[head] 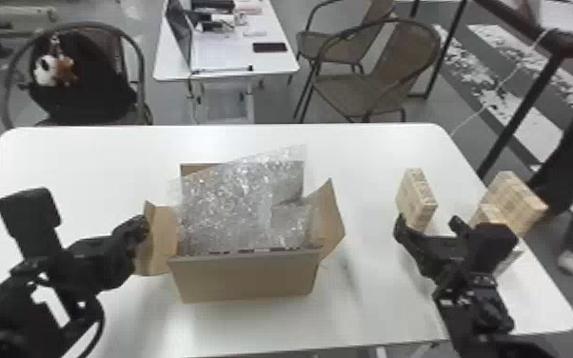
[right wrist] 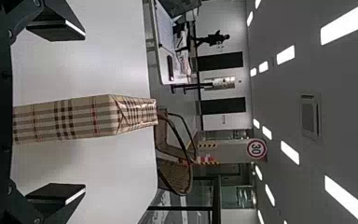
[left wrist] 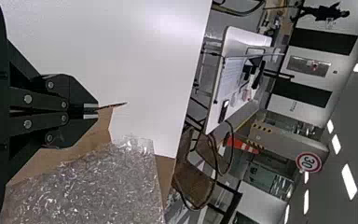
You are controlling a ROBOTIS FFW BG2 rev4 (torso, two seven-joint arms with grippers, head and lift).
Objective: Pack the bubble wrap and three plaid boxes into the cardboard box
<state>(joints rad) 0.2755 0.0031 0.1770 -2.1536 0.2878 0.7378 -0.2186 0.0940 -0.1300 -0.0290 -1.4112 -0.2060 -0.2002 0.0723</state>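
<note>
- The white table (head: 385, 314) is nearest; its near edge runs along the bottom of the head view.
- The right gripper (head: 427, 223) is above the right part of the table. It is open: in the right wrist view its two fingers (right wrist: 58, 23) stand well apart, one on each side of a plaid box, and between them they hold nothing.
- The left gripper (head: 141, 229) is at the left side of the cardboard box (head: 247, 281). It is closed, and in the left wrist view its tips have the edge of the left flap (head: 159, 238) between them.
- The cardboard box stands near the middle of the table, with its top open. The right flap (head: 332, 221) leans outward.
- The bubble wrap (head: 233, 204) is inside this box, and it rises above the far rim, also a little over the left rim.
- The first plaid box (head: 416, 197) stands upright on the table, just in front of the right gripper.
- Two other plaid boxes (head: 514, 202) are close together, near the right edge of the table, and the arm hides a part of them.
- Behind the far edge there are a chair (head: 131, 52) with a dark bag (head: 90, 90), a smaller table (head: 223, 57), and more brown chairs (head: 366, 88).
</note>
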